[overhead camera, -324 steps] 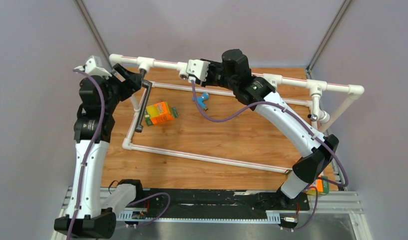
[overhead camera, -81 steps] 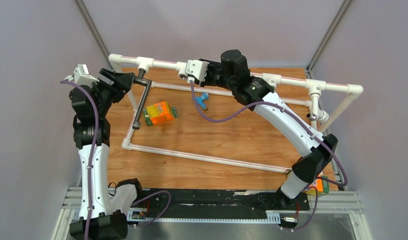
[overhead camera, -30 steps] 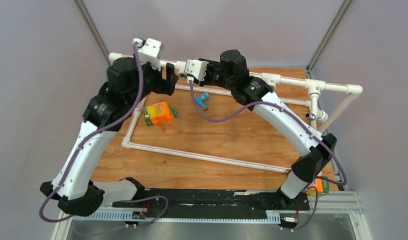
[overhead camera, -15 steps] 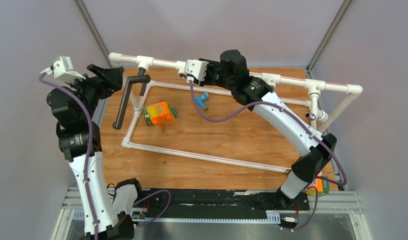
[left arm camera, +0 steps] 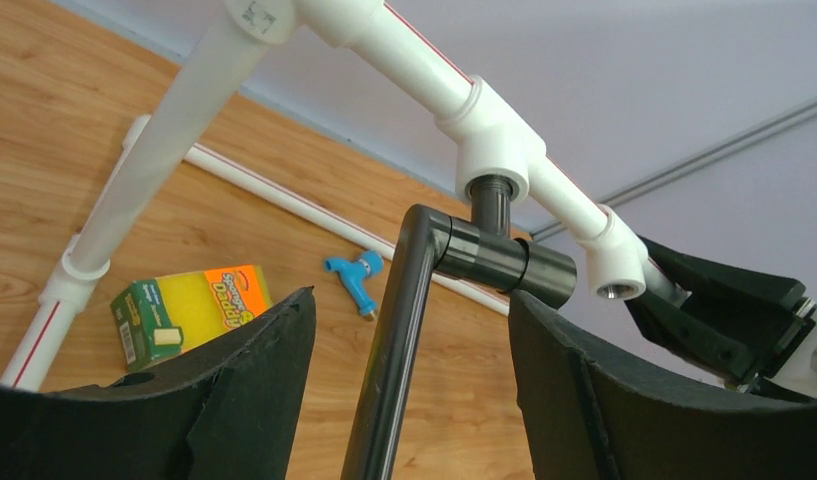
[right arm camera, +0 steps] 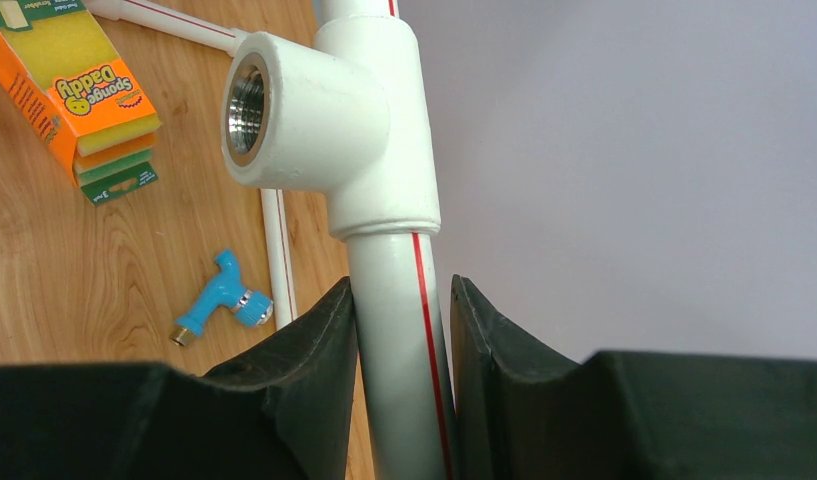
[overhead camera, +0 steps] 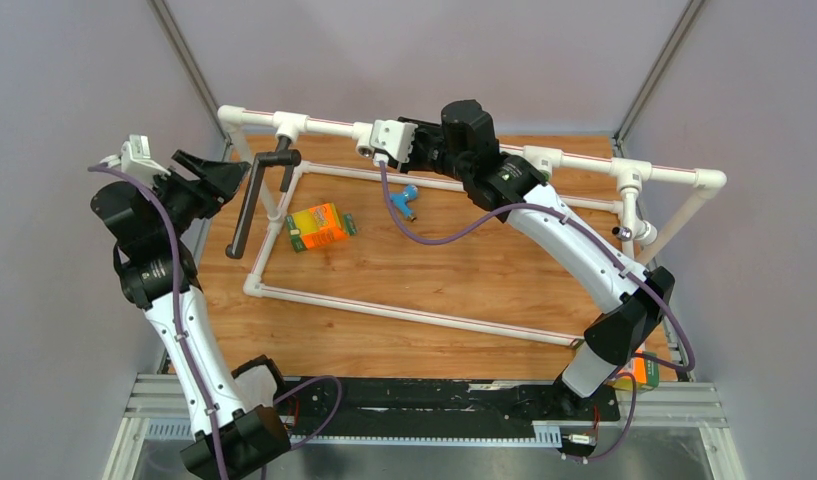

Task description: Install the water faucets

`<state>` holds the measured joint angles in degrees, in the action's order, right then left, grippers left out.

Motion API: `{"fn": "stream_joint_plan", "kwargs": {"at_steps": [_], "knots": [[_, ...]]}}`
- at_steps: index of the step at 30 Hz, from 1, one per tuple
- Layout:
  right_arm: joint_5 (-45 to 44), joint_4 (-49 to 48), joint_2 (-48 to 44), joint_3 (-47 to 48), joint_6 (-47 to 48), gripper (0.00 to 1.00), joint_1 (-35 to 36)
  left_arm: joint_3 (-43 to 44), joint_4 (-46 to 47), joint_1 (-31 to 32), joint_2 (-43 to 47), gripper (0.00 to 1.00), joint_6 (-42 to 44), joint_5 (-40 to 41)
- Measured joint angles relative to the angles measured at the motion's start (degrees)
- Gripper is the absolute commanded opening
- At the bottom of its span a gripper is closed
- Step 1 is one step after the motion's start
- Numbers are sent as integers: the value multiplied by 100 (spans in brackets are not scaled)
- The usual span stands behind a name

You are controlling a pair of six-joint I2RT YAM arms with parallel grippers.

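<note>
Left hand (left arm camera: 409, 330) is wide open, jaws just short of the dark-brown L-shaped faucet (left arm camera: 489, 258), so it grips nothing. Just beyond, the faucet's short threaded stub goes up into a tee socket (left arm camera: 494, 150) on the top rail of the white pipe frame (overhead camera: 584, 160), while the long tube hangs down and away. Further along the rail, the right hand (right arm camera: 399, 300) is closed hard on the white pipe frame, right beside an empty socket (right arm camera: 304, 110).

That faucet looks rigid and smooth, probably metal, with some weight out along the tube. The round tube would likely slip in the jaws. The thick collar by the thread looks the surer hold, with the long arm as a lever for turning.

The left wrist view shows a band of thread bare between collar and socket, so I judge it not fully screwed home. The top view cannot resolve that, but it alone shows the tube's free end reaching past the frame's left side. The right wrist view shows metal thread inside the empty socket. Down on the bench (overhead camera: 434, 280) lie the blue faucet (right arm camera: 214, 300) and an orange sponge pack (overhead camera: 319, 226).
</note>
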<state>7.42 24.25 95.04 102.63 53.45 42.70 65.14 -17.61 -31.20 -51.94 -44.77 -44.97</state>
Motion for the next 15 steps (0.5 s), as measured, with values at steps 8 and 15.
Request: {"fn": "stream_joint_plan", "kwargs": {"at_steps": [8,15], "knots": [[2,0,0,0,2,0,0,404,-1060,122,-114,70,1012,9],[2,-2,0,0,2,0,0,1196,-1919,813,-509,64,2037,490]]}}
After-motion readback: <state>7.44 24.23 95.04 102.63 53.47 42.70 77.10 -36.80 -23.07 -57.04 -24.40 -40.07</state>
